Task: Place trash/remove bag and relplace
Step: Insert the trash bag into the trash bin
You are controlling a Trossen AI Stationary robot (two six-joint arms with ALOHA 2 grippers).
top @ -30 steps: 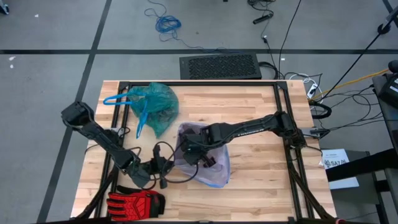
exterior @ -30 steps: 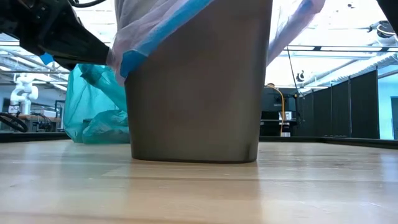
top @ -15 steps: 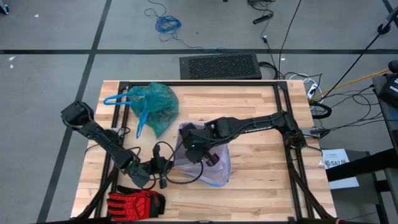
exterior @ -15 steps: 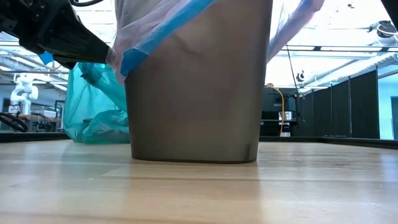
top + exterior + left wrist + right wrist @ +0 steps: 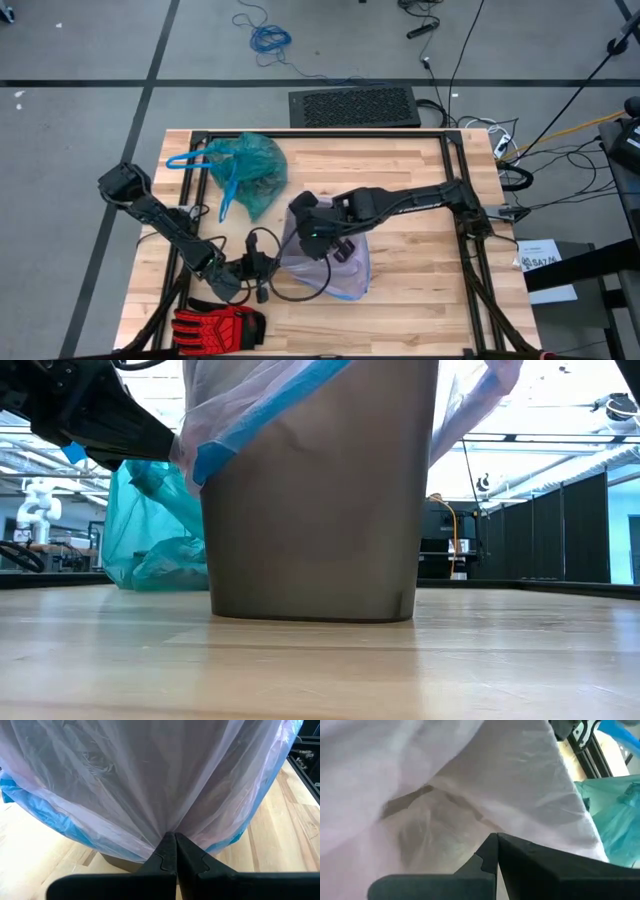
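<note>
I am fitting the one lilac liner [image 5: 262, 410] over the single grey bin [image 5: 315, 510]; my left pincer [image 5: 175, 840] is clamped on the liner's skirt beside the bin, keeping it taut; my right pincer [image 5: 496, 839] is shut and empty over the liner at the bin's mouth; the one full teal bag [image 5: 245, 172] is lying behind the bin on the bench [image 5: 420, 290]; one red glove [image 5: 215, 325] is lying nearby.

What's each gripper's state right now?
Left gripper: shut on the pale lilac translucent plastic bag, at the bin's side.
Right gripper: shut, empty, above the bin opening.
</note>
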